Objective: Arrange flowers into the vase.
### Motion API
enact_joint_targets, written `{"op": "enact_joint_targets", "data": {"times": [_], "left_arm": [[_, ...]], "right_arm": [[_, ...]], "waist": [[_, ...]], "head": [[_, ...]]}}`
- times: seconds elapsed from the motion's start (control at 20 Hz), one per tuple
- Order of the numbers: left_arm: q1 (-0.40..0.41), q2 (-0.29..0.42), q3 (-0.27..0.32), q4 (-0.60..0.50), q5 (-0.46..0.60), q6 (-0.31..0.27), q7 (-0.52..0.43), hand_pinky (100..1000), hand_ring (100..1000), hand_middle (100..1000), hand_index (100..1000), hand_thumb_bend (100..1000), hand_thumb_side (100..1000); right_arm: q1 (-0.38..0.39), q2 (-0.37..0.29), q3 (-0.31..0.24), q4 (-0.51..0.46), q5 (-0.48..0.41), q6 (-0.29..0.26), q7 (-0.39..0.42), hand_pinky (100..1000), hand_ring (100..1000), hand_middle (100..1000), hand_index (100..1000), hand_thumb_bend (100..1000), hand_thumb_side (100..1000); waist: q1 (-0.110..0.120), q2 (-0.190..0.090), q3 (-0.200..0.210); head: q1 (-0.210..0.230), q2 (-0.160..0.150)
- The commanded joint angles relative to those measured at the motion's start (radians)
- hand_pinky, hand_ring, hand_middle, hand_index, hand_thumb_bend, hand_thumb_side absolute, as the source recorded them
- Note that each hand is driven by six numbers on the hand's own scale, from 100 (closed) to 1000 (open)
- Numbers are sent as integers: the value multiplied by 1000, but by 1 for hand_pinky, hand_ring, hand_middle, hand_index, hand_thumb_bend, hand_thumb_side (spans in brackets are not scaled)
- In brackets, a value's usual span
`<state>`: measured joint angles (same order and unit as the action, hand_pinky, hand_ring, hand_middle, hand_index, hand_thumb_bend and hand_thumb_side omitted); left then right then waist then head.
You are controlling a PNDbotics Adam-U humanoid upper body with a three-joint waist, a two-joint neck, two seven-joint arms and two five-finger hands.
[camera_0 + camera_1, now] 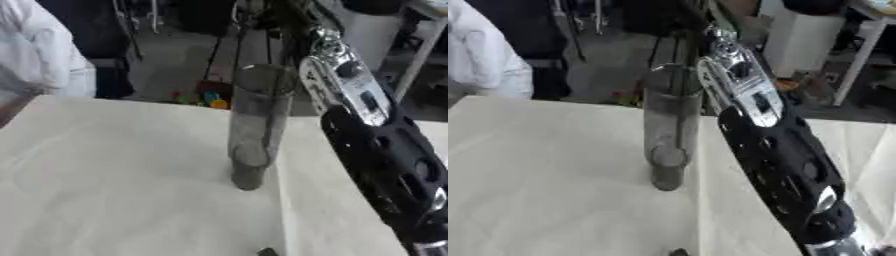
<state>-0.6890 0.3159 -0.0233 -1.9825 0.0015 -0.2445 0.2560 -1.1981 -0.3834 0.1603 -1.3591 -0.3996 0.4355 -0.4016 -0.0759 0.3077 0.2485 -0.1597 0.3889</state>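
Note:
A tall clear glass vase (256, 125) stands upright on the white cloth-covered table (114, 180), near its middle. My right arm (776, 150), black with a silver wrist section, reaches from the lower right up past the right side of the vase. My right hand (293, 22) is a dark blur above and behind the vase rim. A thin greenish streak (723, 21) shows by the hand in the right eye view; I cannot make out whether it is a flower stem. A thin dark stem is visible inside the vase. My left hand is not in any view.
A person in white (39, 55) stands at the table's far left corner. Small coloured objects (206, 97) lie on the floor beyond the far edge. A small dark thing (267, 251) sits at the near edge. White furniture (798, 40) stands behind.

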Motion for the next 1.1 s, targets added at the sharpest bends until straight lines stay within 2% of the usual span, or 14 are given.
{"op": "enact_joint_targets", "data": {"times": [0.05, 0.3, 0.8, 1.1], "left_arm": [[-18, 3, -4, -18, 5, 2, -1, 903, 994, 909, 1000, 153, 1000], [-18, 1, -4, -18, 7, 2, -2, 904, 994, 910, 1000, 151, 1000], [-24, -4, -6, -18, 9, 1, -6, 904, 995, 910, 1000, 147, 1000], [-26, -7, -6, -18, 9, 0, -7, 904, 995, 910, 1000, 150, 1000]], "right_arm": [[-16, -22, -16, -16, -5, -32, 12, 984, 738, 566, 100, 523, 553], [-10, -18, -24, -20, -36, -101, 16, 1000, 795, 657, 101, 523, 553], [-8, -7, -30, -20, -66, -181, 32, 1000, 809, 672, 106, 520, 561], [-6, -4, -22, -16, -58, -195, 48, 1000, 808, 655, 100, 535, 598]], "waist": [[11, -18, 2], [12, -14, 5], [14, -6, 9], [13, -2, 10]], "head": [[2, -14], [3, -18], [1, -22], [-1, -25]]}}
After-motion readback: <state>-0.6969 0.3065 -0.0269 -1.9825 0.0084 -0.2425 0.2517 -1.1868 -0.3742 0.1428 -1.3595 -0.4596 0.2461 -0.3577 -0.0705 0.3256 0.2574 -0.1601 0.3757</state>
